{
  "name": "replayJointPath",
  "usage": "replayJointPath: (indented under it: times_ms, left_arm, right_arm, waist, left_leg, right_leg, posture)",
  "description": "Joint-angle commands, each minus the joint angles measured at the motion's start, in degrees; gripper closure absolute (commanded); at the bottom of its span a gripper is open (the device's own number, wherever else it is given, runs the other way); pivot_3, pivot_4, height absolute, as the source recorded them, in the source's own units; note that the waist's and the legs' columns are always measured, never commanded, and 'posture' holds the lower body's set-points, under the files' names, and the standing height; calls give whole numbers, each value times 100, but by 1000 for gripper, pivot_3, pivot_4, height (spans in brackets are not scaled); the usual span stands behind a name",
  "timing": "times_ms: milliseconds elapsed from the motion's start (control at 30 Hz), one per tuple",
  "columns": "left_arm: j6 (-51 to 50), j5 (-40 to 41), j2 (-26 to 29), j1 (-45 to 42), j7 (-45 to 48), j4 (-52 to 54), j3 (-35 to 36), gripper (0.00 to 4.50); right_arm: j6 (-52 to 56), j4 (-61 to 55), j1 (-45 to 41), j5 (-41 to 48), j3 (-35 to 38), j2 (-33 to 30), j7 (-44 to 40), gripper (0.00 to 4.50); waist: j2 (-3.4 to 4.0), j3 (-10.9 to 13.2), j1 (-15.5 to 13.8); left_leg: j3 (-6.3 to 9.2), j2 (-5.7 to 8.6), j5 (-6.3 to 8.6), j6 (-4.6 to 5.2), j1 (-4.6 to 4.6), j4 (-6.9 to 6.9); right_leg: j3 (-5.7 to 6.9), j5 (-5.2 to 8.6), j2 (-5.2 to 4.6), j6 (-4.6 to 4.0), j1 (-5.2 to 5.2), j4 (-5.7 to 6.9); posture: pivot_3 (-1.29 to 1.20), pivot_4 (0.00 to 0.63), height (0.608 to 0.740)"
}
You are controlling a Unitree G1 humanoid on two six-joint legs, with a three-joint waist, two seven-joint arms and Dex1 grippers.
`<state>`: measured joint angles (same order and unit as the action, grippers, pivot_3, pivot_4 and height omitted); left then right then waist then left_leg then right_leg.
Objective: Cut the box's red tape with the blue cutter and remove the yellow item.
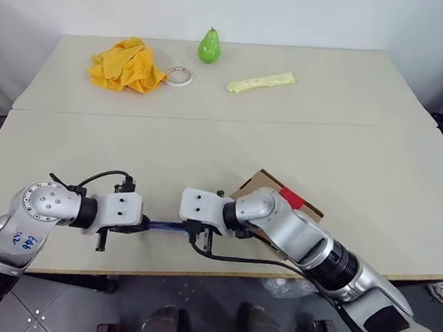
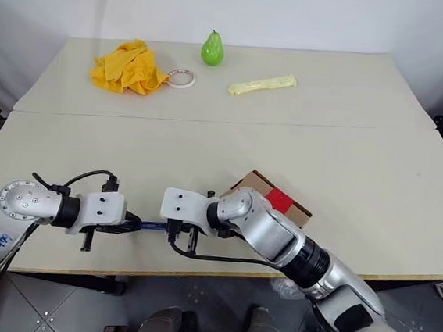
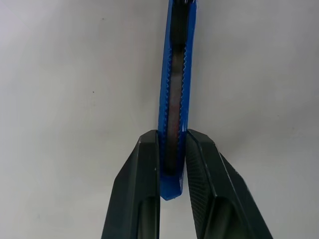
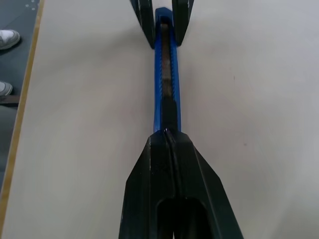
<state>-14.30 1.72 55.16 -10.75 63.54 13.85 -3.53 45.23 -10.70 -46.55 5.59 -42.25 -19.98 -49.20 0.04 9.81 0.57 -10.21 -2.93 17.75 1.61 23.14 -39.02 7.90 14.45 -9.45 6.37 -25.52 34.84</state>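
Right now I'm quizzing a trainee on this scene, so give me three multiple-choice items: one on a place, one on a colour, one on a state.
1. Where does the box lie?
A. near edge, under the right arm
B. far edge, beside the pear
C. on the orange cloth

2. What colour is the tape on the box?
A. green
B. red
C. white

3. How is the blue cutter held?
A. lying free
B. by the right tool alone
C. by the left tool and right tool, one at each end

Key: 1 A, the arm partly covers it. 2 B, a red patch shows. 3 C, both wrist views show fingers closed on it.
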Motion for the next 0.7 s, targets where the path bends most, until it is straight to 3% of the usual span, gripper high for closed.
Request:
replayJointPath:
  times_ms: [33, 500, 700]
  left_arm:
    - [-73, -89, -25, 94, 114, 82, -372, 4079]
    - [-146, -157, -128, -103, 88, 1, -483, 4079]
    - [268, -244, -320, -205, -199, -234, -337, 4079]
  right_arm:
    - [-200, 231, 74, -63, 14, 218, -22, 4462]
    - [-696, 1066, -93, -304, 151, 822, -85, 4462]
    - [-87, 356, -184, 108, 1200, 502, -155, 4462]
  waist:
    - [0, -1, 2]
    - [2, -4, -17]
    - [1, -3, -56]
  left_leg:
    - [0, 0, 0, 0, -1, 0]
    - [-2, 0, -2, -1, -8, -2]
    - [1, 1, -3, 1, -5, -6]
  right_leg:
    - [0, 0, 0, 0, 0, 2]
    - [-6, 1, 0, -2, 2, 16]
    - [-8, 0, -1, -3, 1, 17]
  posture:
    - [0, 150, 740]
    - [0, 150, 740]
    - [0, 150, 740]
